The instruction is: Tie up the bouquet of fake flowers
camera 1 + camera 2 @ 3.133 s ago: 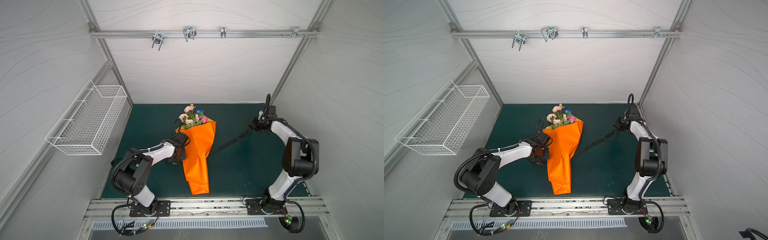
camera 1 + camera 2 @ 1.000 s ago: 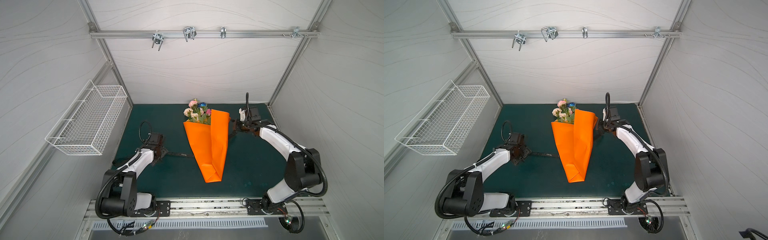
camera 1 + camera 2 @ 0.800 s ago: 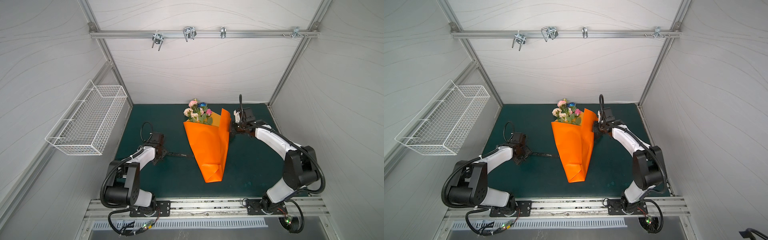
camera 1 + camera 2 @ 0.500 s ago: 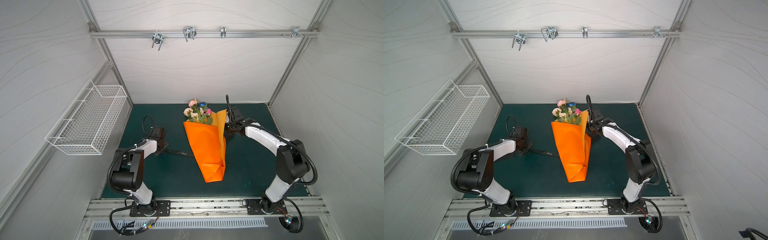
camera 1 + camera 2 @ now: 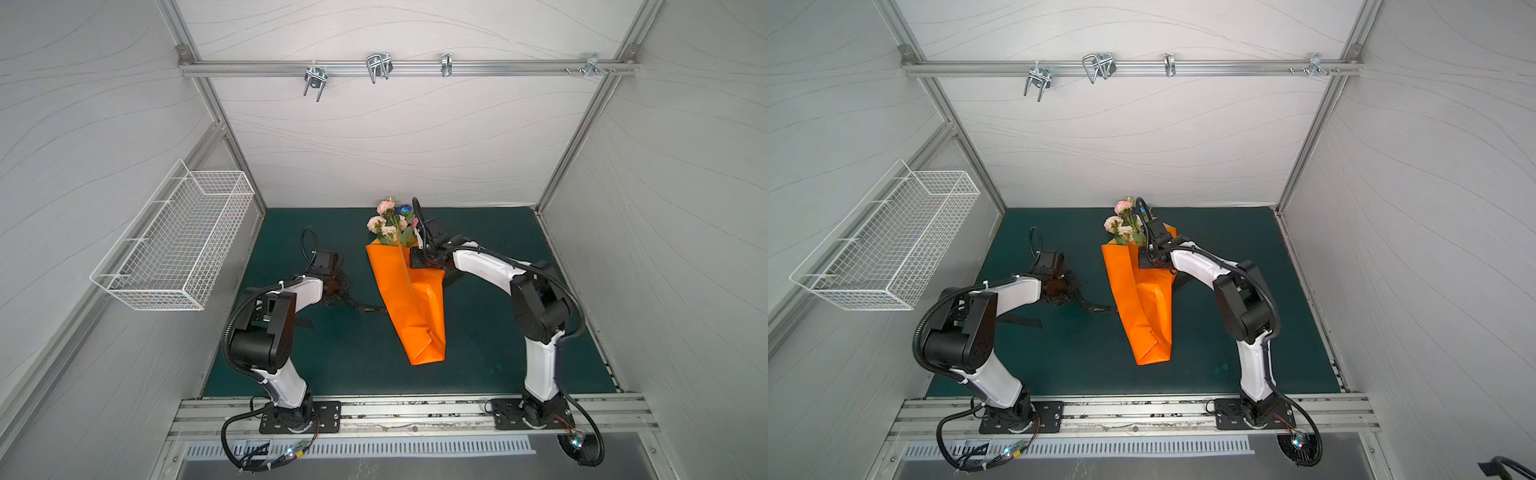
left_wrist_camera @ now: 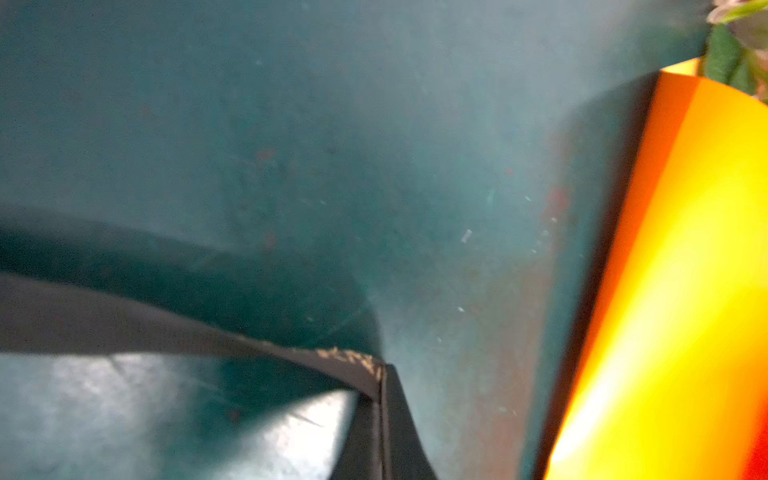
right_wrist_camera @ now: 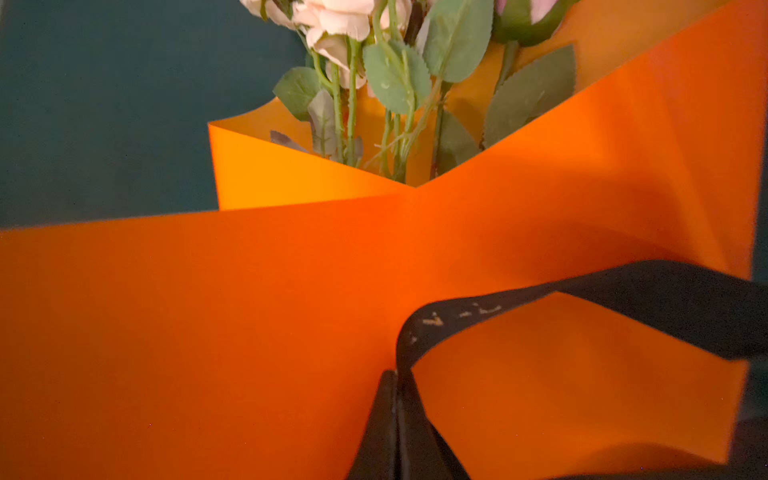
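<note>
The right jaws are pressed together on one end of the black ribbon [image 7: 623, 299], and they have just swung in from the right side of the worktop [image 5: 490, 340] to hover over the orange wrapping paper [image 5: 409, 307], carrying that end across the cone; the left jaws, re-pinched on the other end, sit apart to its left. The bouquet of fake flowers [image 5: 390, 220] pokes from the cone's mouth just beyond the right jaws, so the wrap looks begun, no knot yet
</note>
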Action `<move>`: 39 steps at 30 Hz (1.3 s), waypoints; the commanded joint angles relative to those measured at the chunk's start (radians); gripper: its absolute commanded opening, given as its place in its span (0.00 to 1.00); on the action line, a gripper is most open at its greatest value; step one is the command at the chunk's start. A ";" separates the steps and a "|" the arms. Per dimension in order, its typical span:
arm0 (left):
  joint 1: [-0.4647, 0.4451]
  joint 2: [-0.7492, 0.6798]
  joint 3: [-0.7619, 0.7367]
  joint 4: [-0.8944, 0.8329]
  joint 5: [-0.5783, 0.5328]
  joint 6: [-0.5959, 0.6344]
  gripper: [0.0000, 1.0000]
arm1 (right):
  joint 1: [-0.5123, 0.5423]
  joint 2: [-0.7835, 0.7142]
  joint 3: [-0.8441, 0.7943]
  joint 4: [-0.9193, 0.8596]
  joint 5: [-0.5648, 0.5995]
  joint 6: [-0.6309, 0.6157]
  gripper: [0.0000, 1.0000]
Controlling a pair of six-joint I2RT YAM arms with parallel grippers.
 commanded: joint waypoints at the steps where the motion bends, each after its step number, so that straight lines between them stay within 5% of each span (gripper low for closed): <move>1: -0.004 -0.101 0.002 -0.016 0.045 -0.030 0.43 | 0.028 0.046 0.053 -0.010 0.063 0.033 0.00; 6: -0.035 -0.314 -0.003 -0.105 0.057 -0.066 0.65 | 0.034 0.043 0.055 -0.020 0.088 0.030 0.00; 10: -0.144 -0.413 0.062 -0.156 0.062 -0.060 0.81 | 0.034 0.025 0.047 -0.025 0.099 0.022 0.00; 12: -0.220 -0.413 0.115 -0.188 0.054 -0.040 0.90 | 0.033 0.018 0.045 -0.029 0.102 0.019 0.00; 19: -0.369 -0.277 0.270 -0.196 0.071 -0.018 0.99 | 0.033 0.000 0.034 -0.025 0.111 0.022 0.00; 26: -0.448 -0.191 0.352 -0.276 0.006 0.042 0.99 | 0.033 -0.012 0.026 -0.023 0.108 0.022 0.00; 31: -0.448 -0.109 0.371 -0.291 -0.010 0.065 0.89 | 0.033 -0.016 0.026 -0.026 0.107 0.022 0.00; 39: -0.452 -0.076 0.365 -0.266 -0.008 0.074 0.50 | 0.031 -0.044 0.015 -0.038 0.132 0.006 0.00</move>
